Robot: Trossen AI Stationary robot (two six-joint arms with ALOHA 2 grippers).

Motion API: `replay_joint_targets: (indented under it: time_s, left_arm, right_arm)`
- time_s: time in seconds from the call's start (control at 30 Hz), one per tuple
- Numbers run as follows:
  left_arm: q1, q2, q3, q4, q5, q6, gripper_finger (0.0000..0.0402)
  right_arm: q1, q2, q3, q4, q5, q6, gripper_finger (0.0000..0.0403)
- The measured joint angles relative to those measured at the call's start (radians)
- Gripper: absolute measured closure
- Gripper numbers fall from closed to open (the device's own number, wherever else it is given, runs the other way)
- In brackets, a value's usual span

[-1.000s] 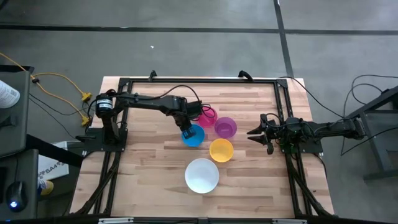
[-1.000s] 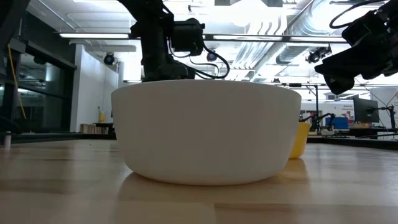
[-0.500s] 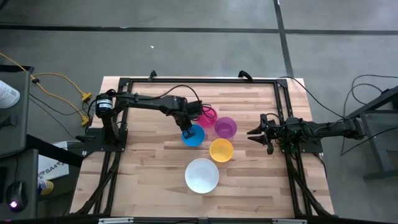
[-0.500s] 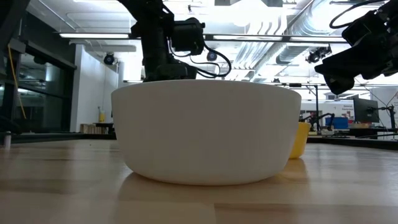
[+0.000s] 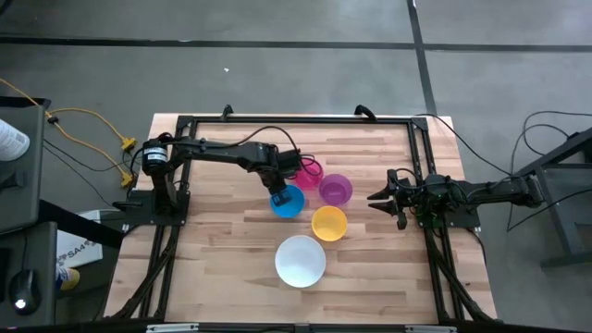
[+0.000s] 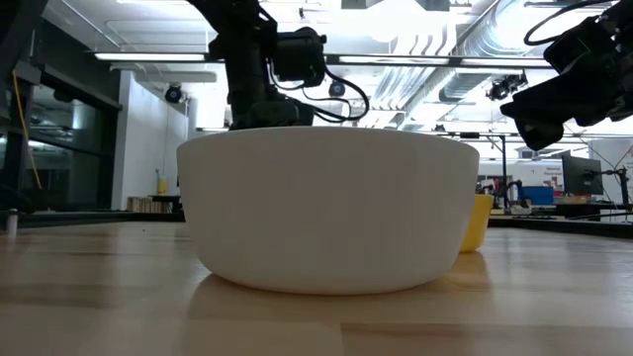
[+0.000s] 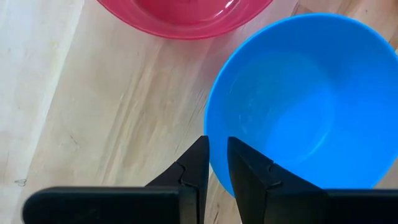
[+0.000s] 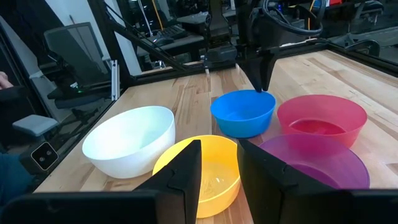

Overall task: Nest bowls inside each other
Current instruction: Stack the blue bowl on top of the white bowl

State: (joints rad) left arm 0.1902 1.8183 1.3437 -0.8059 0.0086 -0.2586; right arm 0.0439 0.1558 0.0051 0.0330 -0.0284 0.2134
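I have the left gripper [image 7: 216, 163] straddling the rim of the blue bowl [image 5: 288, 201], one finger inside the wall and one outside, near the middle of the table [image 5: 222, 240]. The pink-red bowl [image 5: 308, 172] sits just behind it toward the far edge, the purple bowl [image 5: 335, 189] beside that, the yellow-orange bowl [image 5: 329, 223] nearer me, and the white bowl [image 5: 301, 260] closest to the near edge. The right gripper [image 5: 376, 199] waits at the right edge, fingers spread and empty. My worry is the thin rim grip: I judge the light plastic could swing or slip free on a lift, and the blue bowl stands close enough to the pink-red one to knock it. I can read no brand, label or writing on any bowl.
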Motion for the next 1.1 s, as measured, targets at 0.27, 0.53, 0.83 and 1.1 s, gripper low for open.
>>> replay_joint_targets:
  time_s: [0.27,0.53,0.83,1.1]
  left_arm:
    - [0.0,0.0,0.0,0.021,-0.001,-0.012,0.0343]
    - [0.0,0.0,0.0,0.018,-0.002,-0.038,0.0343]
    - [0.0,0.0,0.0,0.018,-0.002,-0.037,0.0343]
    - [0.0,0.0,0.0,0.011,-0.004,-0.008,0.0336]
  right_arm:
    - [0.0,0.0,0.0,0.0,0.0,0.0,0.0306]
    - [0.0,0.0,0.0,0.0,0.0,0.0,0.0306]
    - [0.0,0.0,0.0,0.0,0.0,0.0,0.0306]
    - [0.0,0.0,0.0,0.0,0.0,0.0,0.0306]
